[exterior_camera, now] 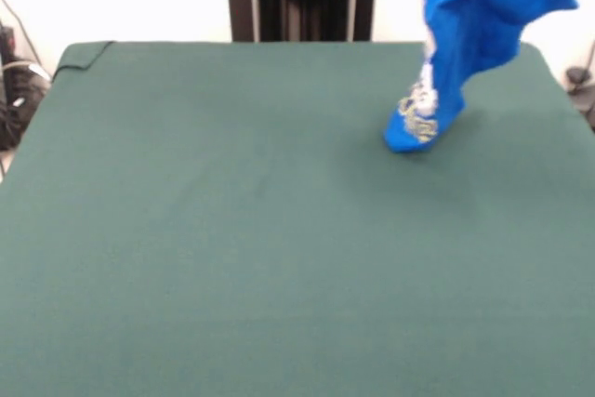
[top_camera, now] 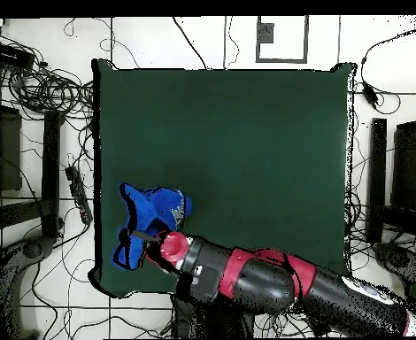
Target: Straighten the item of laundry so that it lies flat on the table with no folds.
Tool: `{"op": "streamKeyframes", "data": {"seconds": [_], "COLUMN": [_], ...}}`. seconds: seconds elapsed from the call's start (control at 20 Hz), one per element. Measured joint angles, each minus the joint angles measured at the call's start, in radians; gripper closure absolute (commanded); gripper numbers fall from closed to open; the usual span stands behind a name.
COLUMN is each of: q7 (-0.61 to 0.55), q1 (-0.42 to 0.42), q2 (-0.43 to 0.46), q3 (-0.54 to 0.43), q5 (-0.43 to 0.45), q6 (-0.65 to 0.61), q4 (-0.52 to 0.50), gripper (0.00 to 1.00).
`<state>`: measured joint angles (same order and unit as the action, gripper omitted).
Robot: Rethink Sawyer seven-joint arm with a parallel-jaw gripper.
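a blue shirt [exterior_camera: 465,39] hangs bunched below the tool [top_camera: 151,237], its lowest tip touching the green tabletop [exterior_camera: 232,248] near one edge. the red and black arm [top_camera: 265,282] reaches over that edge. the tool appears clamped on the shirt.

A robotics lab: a green-covered table [top_camera: 247,115] stands on a pale tiled floor [top_camera: 203,40], ringed by tangled cables [top_camera: 52,88] and black equipment [top_camera: 415,168].
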<state>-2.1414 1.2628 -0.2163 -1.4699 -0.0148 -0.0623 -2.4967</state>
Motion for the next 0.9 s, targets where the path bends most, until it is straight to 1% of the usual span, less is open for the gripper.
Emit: {"op": "streamKeyframes", "data": {"seconds": [0.1, 0.15, 0.3, 0.45, 0.7, 0.9], "q7": [-0.011, -0.029, -0.067, -0.104, -0.13, -0.13], "q1": [-0.023, -0.048, -0.091, -0.131, -0.19, -0.214], "q2": [-0.021, -0.045, -0.076, -0.085, -0.061, 0.011], "q3": [-0.019, -0.038, -0.064, -0.075, -0.076, -0.057], "q5": [-0.014, -0.027, -0.044, -0.046, -0.039, 0.005], "q6": [0.031, 0.066, 0.132, 0.197, 0.283, 0.298], "q4": [-0.003, -0.006, -0.01, -0.014, -0.018, -0.017], "gripper": [1.0, 1.0, 1.0, 1.0, 1.0, 1.0]}}
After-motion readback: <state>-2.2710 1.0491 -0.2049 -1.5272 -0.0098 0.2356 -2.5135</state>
